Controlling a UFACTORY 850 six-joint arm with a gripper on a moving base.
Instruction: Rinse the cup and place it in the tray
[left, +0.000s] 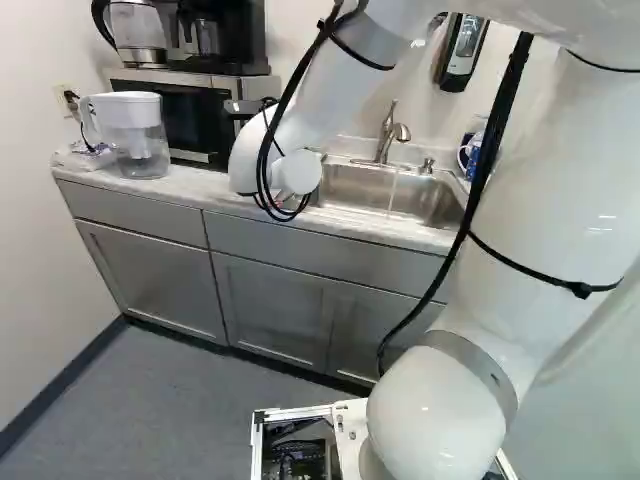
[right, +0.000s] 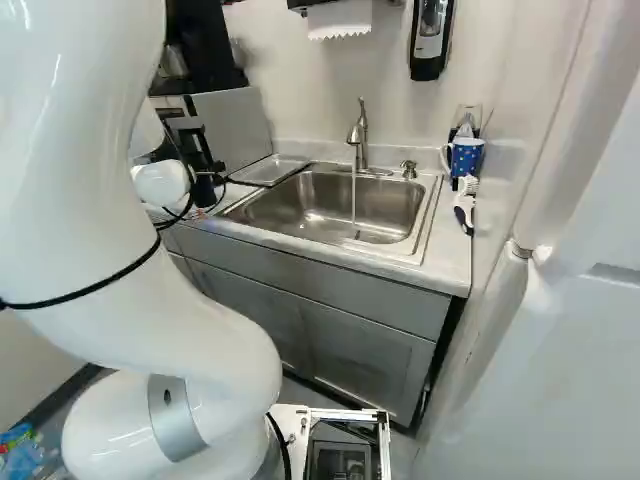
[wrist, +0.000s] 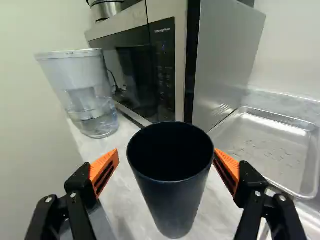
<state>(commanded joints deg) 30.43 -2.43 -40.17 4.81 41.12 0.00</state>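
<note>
In the right base view the black gripper (right: 196, 148) hangs at the counter's left part, partly behind the arm, with the dark cup (right: 205, 190) low beside it. In the wrist view the gripper (wrist: 166, 165) is open around the upright, empty-looking black cup (wrist: 172, 205). One orange pad (wrist: 106, 167) stands slightly off the cup's wall; the other is at or very near it. A shallow metal tray (wrist: 272, 145) lies beyond the cup, beside the microwave. Water runs from the faucet (right: 359, 135) into the sink (right: 330, 205).
The microwave (wrist: 150, 65) stands close ahead of the gripper, with a clear water pitcher (wrist: 87, 95) beside it near the wall. At the sink's far right are a blue mug (right: 466, 157) and a brush (right: 464, 208). Cabinets (left: 270, 290) front the counter.
</note>
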